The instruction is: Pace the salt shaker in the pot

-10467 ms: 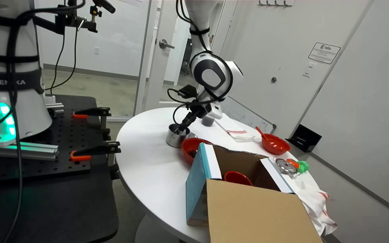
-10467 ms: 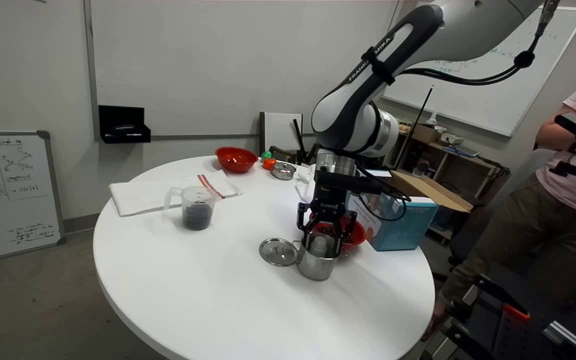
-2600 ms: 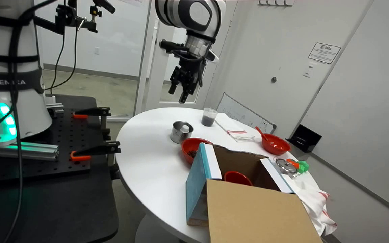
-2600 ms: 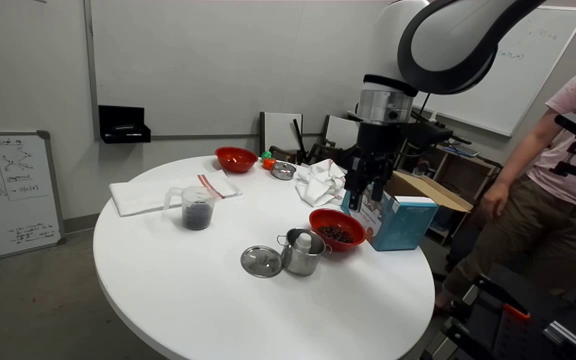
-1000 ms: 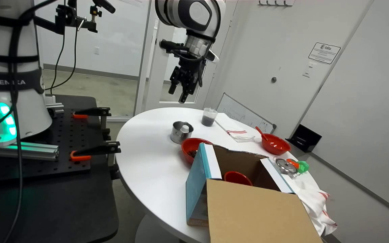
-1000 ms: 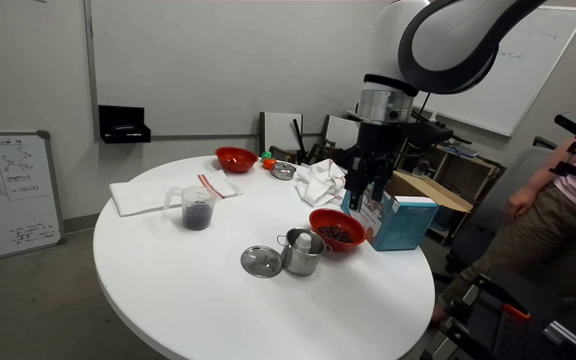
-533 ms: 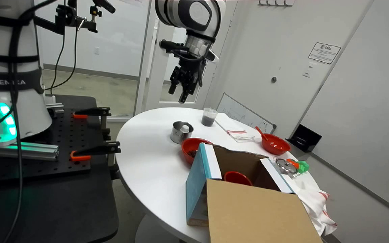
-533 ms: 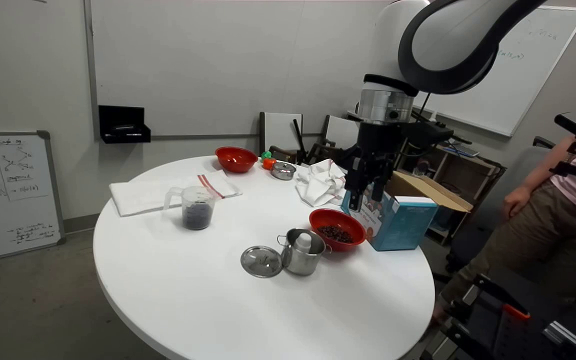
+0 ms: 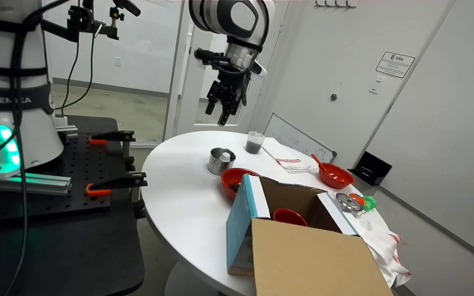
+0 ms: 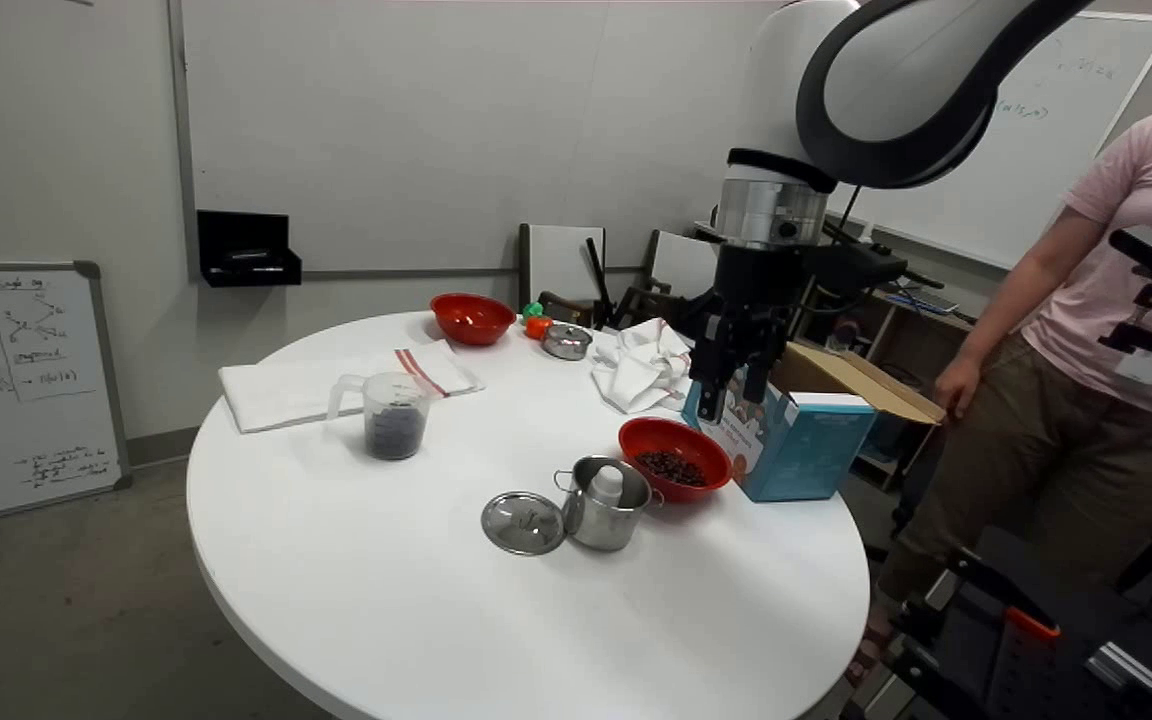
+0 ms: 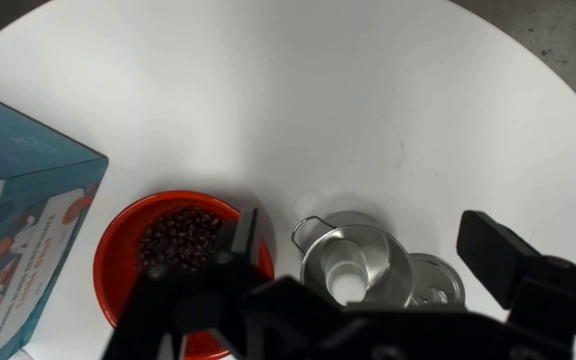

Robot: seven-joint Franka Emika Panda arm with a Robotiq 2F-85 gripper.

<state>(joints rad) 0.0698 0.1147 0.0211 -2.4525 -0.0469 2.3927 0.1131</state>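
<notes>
The steel pot [image 10: 591,522] stands upright on the white table in both exterior views [image 9: 217,165]. It has thin wire side handles; the wrist view also shows it [image 11: 393,270]. The salt shaker [image 10: 606,484], pale with a white cap, stands inside the pot, leaning slightly; its cap shows in an exterior view [image 9: 225,156] and in the wrist view [image 11: 349,286]. My gripper [image 9: 216,115] is open and empty, raised well above the table in both exterior views [image 10: 733,396]. In the wrist view its fingers [image 11: 360,237] are wide apart, with the pot below between them.
A red bowl of dark beans [image 10: 676,435] stands beside the pot. A steel lid [image 10: 524,524] touches the pot's other side. A blue open box [image 10: 806,450] stands behind the bowl. A measuring cup [image 10: 396,415], folded towel [image 10: 306,390] and small lidded pot [image 10: 567,342] stand farther off.
About ten seconds ago my gripper was down in the pot at the shaker; now it is raised and open. Pot and lid have shifted slightly. Recently the arm is still; only the person moved.
</notes>
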